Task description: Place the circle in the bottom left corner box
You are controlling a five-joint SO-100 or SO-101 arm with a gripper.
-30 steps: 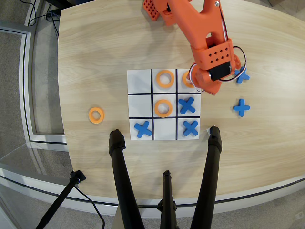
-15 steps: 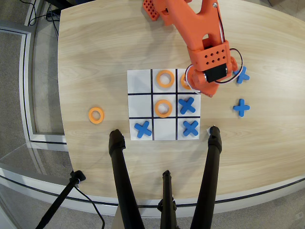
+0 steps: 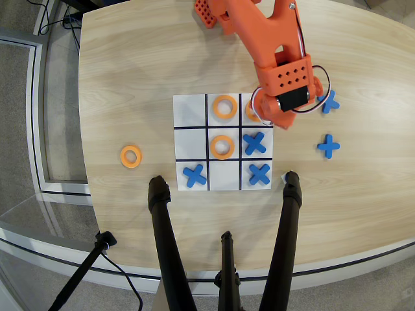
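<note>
The white nine-cell board lies mid-table. One orange ring sits in its top middle cell and another in the centre. A third ring shows partly in the top right corner cell, under my orange gripper, which hangs over that cell. The wrist hides the fingers, so I cannot tell whether they hold that ring. A fourth ring lies loose on the table left of the board. The bottom left corner cell as this view shows it holds a blue cross.
More blue crosses lie in the right middle cell and the bottom right cell, and two lie loose right of the board. Black tripod legs cross the table's near edge.
</note>
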